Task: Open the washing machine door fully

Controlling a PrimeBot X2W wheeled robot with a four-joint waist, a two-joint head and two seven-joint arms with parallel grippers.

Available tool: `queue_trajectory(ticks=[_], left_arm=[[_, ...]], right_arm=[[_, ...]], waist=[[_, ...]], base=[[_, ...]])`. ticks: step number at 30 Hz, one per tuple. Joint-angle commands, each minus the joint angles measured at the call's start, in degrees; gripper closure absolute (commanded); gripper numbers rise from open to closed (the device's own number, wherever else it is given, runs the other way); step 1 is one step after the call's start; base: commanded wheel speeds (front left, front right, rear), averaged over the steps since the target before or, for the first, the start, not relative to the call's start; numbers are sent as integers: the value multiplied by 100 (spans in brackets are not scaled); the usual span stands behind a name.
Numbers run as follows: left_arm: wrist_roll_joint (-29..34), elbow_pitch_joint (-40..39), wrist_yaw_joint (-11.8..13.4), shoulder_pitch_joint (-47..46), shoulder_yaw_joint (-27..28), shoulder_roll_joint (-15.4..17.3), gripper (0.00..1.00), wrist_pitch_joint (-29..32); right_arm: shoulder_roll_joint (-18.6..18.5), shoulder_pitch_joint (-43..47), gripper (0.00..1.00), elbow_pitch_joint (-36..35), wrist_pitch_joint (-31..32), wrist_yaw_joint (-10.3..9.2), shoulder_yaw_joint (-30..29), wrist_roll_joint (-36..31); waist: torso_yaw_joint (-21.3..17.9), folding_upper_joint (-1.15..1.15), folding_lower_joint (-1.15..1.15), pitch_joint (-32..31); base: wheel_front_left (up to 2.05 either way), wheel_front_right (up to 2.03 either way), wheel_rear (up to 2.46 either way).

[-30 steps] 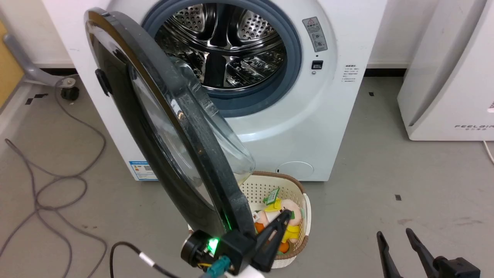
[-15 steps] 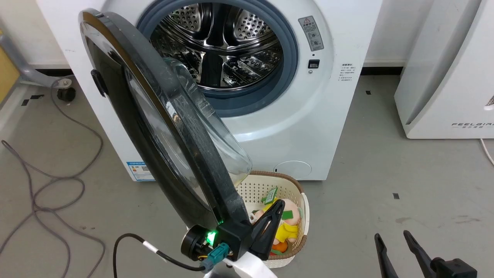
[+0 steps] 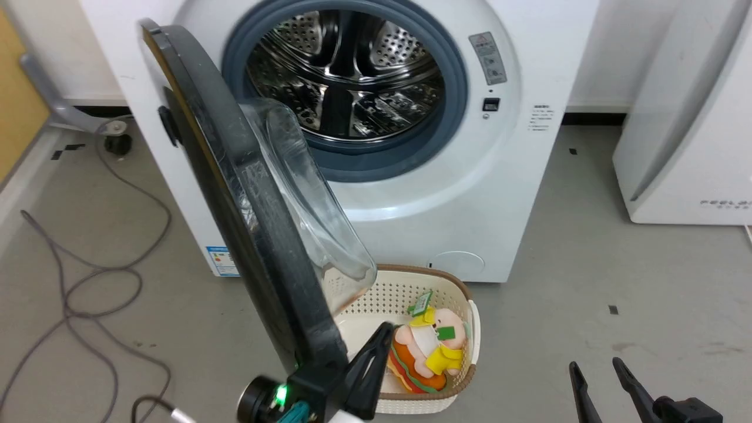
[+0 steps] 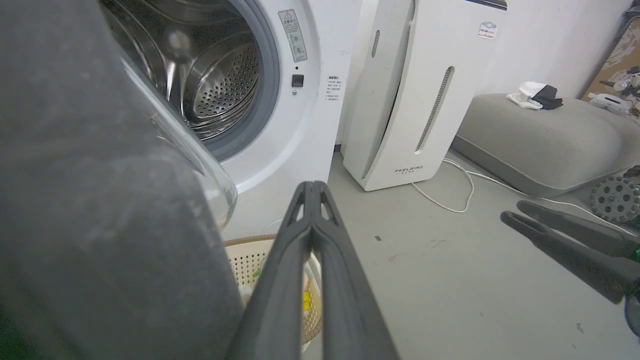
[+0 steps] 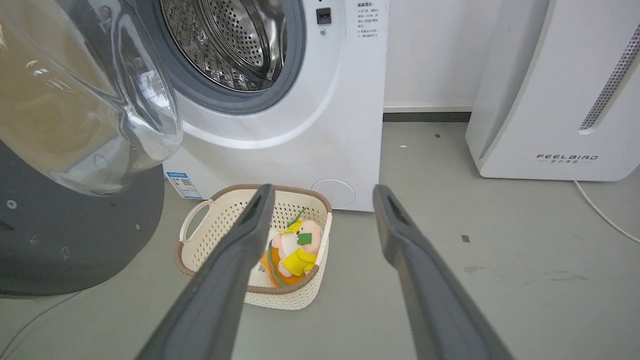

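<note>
The right end effector (image 5: 322, 195) hung released; the left end effector (image 4: 311, 192), clenched, sat beside the lower rim of the round black glass-bowled washing machine door (image 3: 264, 235), standing partway open from the white front-loading washing machine (image 3: 470, 194).

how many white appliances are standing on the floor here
2: the washing machine at the centre of the head view, and the FEELBIRD appliance at the right edge of that view. Others may stand outside the frames.
</note>
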Motion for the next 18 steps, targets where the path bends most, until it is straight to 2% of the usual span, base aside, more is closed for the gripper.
queue_trajectory(ticks=[1, 7, 18], left_arm=[[-30, -170, 92, 231, 48, 99, 100, 41], [-24, -682, 258, 588, 69, 260, 100, 177], [-62, -1149, 576, 943, 321, 443, 100, 220]], right_arm=[[18, 22, 0, 30, -46, 3, 2, 18], [18, 7, 0, 58, -39, 3, 9, -1], [18, 9, 0, 115, -31, 3, 32, -7]], waist=[[87, 0, 0, -31], [384, 0, 0, -53], [935, 0, 0, -36]], base=[[0, 0, 0], [0, 0, 0], [0, 0, 0]])
